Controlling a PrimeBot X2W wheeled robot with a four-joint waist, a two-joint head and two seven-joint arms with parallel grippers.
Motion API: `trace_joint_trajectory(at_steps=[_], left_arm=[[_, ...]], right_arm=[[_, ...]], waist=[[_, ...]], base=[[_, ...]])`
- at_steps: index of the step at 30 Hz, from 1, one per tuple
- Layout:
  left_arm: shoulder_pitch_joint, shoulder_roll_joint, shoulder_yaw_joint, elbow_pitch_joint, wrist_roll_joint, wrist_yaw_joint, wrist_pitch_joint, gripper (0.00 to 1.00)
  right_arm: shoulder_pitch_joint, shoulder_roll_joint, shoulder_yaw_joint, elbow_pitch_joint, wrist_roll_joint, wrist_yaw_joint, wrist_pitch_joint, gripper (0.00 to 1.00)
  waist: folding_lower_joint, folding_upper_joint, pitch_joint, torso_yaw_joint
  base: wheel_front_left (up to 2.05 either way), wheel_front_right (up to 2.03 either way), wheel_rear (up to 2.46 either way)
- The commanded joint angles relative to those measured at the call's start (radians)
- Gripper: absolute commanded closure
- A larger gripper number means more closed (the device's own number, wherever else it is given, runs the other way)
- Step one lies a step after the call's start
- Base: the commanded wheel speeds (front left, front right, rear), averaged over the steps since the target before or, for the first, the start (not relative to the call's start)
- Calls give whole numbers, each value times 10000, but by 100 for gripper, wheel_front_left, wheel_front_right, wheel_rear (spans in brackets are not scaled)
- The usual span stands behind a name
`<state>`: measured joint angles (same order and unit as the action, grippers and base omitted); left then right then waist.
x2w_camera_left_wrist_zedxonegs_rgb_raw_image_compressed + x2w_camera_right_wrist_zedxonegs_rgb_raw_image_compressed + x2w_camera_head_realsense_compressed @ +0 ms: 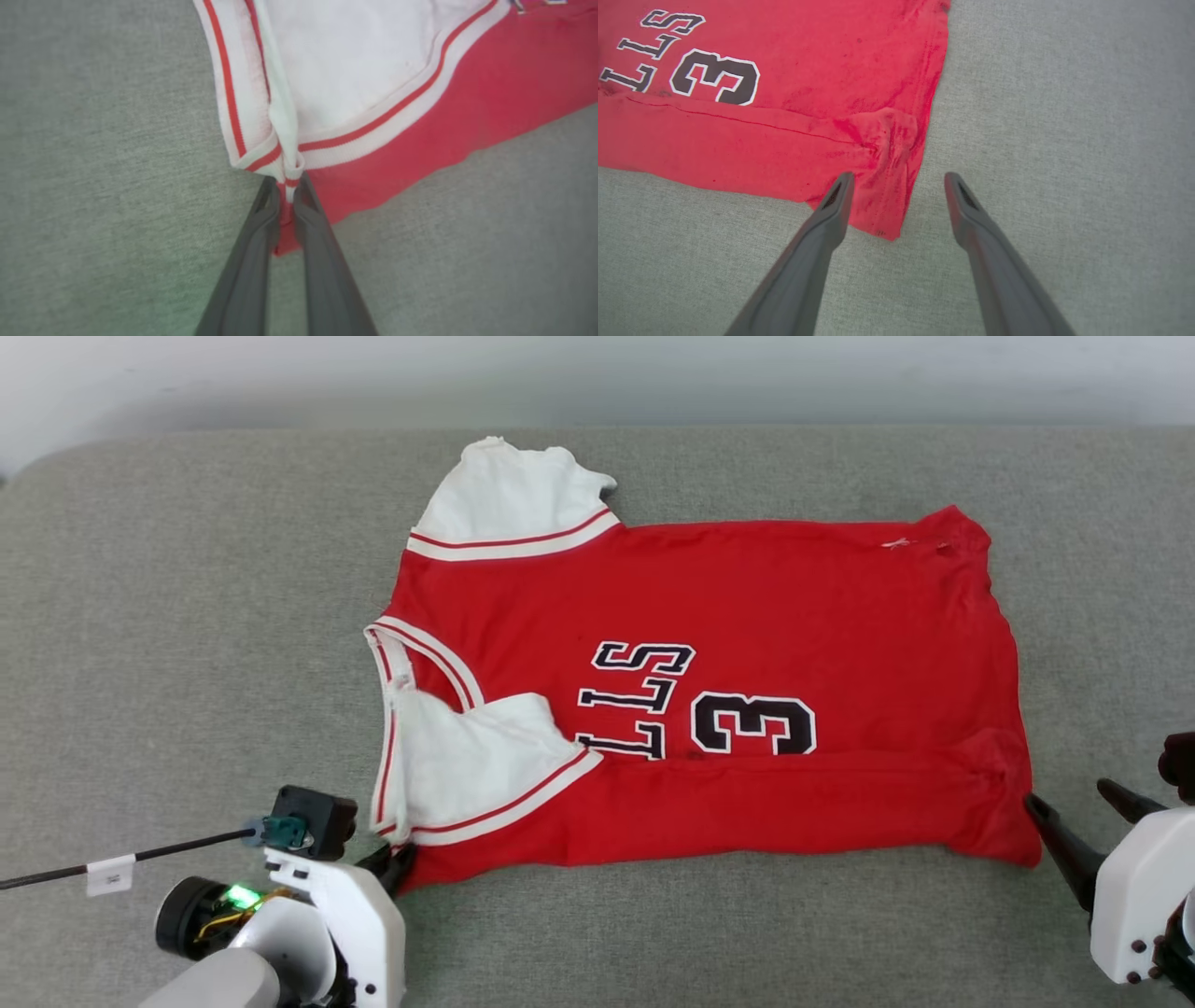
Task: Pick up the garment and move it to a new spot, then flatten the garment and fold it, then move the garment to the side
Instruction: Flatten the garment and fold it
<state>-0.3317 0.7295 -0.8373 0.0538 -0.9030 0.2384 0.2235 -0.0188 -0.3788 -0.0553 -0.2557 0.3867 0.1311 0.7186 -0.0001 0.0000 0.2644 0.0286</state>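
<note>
The garment [747,616], a red jersey with white sleeves and black lettering, lies spread on the grey cushion with its near long edge folded over the chest print. My left gripper [397,866] sits at its near left corner. In the left wrist view the two dark fingers [261,233] are pinched together on the striped trim and red corner [286,219]. My right gripper [1088,812] stands open at the near right corner; in the right wrist view its fingertips [840,186] straddle the bunched hem corner [887,205], the left one over the cloth.
The grey fabric surface [187,616] runs wide on all sides of the jersey, ending at a pale wall [597,373] at the back. A black cable with a white tag [110,874] runs off to the left from my left wrist.
</note>
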Motion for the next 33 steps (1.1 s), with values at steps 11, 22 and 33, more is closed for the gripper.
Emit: trace_joint_trajectory(at_steps=[11, 22, 33], left_arm=[[-244, 714, 308, -2661, 470, 557, -69, 100], [-336, 730, 172, -3327, 776, 643, -17, 100], [96, 1050, 25, -2573, 557, 562, 191, 100]], right_arm=[[-656, 908, -309, 1855, -1112, -6, 814, 0], [-861, 656, 560, 3671, -927, -4, 1170, 16], [-715, -324, 791, 3783, -275, -12, 1083, 100]], waist=[[1, 0, -12, 618], [1, 0, 507, 975], [1, 0, -177, 843]], base=[[0, 0, 0], [0, 0, 0], [0, 0, 0]])
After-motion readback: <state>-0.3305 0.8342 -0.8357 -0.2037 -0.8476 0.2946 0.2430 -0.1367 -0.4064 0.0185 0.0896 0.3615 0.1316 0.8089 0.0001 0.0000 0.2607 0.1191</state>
